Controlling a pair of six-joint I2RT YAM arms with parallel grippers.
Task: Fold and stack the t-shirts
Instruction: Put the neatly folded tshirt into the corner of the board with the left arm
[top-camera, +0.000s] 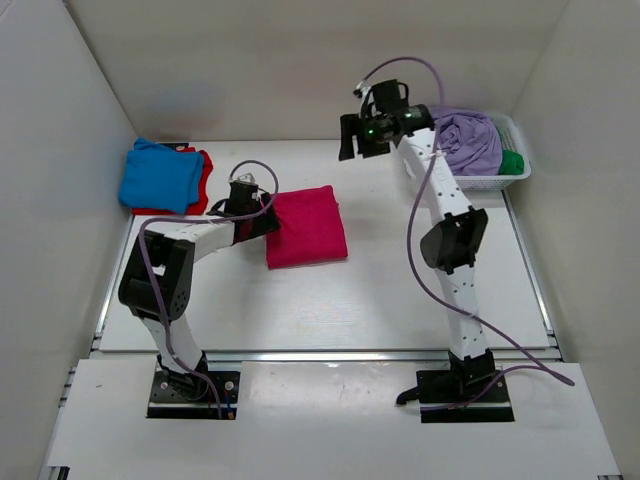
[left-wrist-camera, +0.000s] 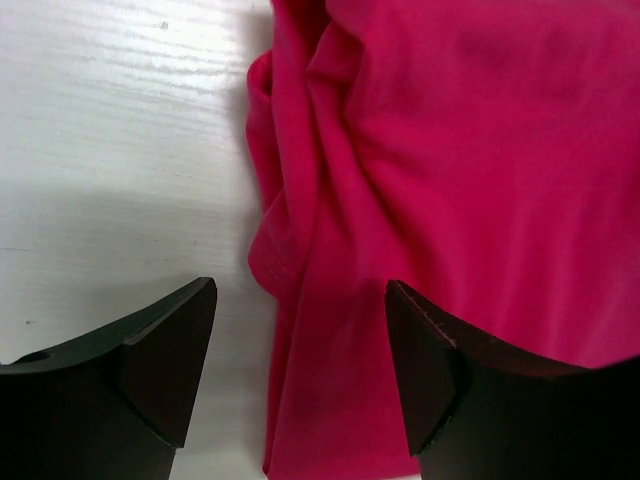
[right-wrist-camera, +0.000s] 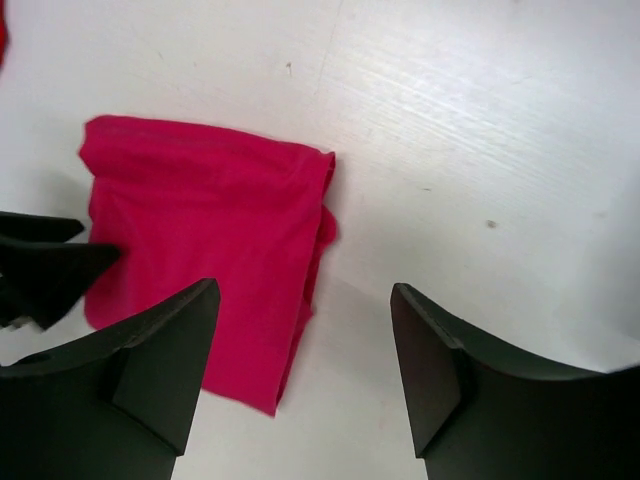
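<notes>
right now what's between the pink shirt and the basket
Bare table between pink shirt and basket, with the right arm crossing it; the top view shows this.

Bare table right of crimson shirt; basket blocks far right corner.

No text, label, brand, number or sign can be read in any of the three views.
</notes>
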